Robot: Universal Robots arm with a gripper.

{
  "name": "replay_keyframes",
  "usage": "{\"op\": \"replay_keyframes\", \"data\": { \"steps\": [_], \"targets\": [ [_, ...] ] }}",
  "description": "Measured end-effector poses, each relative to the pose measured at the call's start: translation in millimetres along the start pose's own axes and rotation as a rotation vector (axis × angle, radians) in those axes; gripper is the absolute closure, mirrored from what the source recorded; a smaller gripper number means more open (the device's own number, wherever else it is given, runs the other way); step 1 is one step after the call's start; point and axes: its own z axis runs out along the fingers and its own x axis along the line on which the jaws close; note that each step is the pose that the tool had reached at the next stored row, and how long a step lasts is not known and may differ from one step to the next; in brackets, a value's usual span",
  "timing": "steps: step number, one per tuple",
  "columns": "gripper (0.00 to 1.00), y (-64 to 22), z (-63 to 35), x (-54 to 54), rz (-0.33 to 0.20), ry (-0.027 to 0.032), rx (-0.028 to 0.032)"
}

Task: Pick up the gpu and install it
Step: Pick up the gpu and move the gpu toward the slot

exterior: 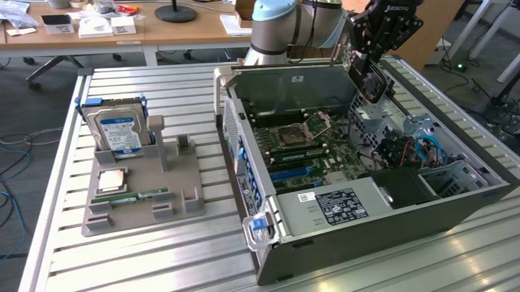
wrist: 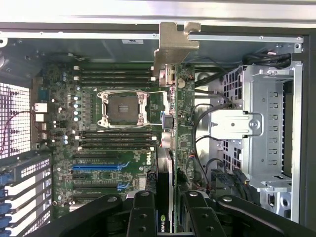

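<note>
Gripper (exterior: 375, 42) on the arm (exterior: 284, 21) hangs at 1 o'clock in the exterior view, over the far corner of the open computer case (exterior: 406, 225); its 2 black fingers (wrist: 142, 215) are pinching the gpu (exterior: 371, 78) between them, 1 on each face of the card; the gpu is off the table (exterior: 162, 255), held on edge and a little tilted, with its lower end near the case's far rim; in the wrist view the gpu (wrist: 171, 123) shows edge-on as a thin line running away from the gripper (wrist: 170, 210), with its pale metal bracket (wrist: 175, 44) at the far end; it is above the motherboard (wrist: 98, 163), beside the processor socket (wrist: 123, 106) and not seated in the blue slots (wrist: 96, 168); at 9 o'clock in the exterior view a grey holder (exterior: 182, 182) lies on the table, well apart from the case; a hard drive (exterior: 120, 131) stands upright in it, and a green memory stick (exterior: 130, 196) lies flat near its front.
</note>
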Motion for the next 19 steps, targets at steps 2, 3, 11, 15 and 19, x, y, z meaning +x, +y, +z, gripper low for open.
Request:
{"op": "replay_keyframes", "data": {
  "steps": [2, 3, 11, 15, 19],
  "targets": [
    [0.74, 0.0, 0.0, -0.5, 0.0, 0.0, 0.0],
    [0.74, 0.0, 0.0, -0.5, 0.0, 0.0, 0.0],
    [0.74, 0.1, 0.1, -3.5, 0.0, 0.0, 0.0],
    [0.74, 0.1, 0.2, -6.1, 0.0, 0.0, 0.0],
    [0.74, 0.2, 0.3, -8.4, 0.0, 0.0, 0.0]
  ]
}}
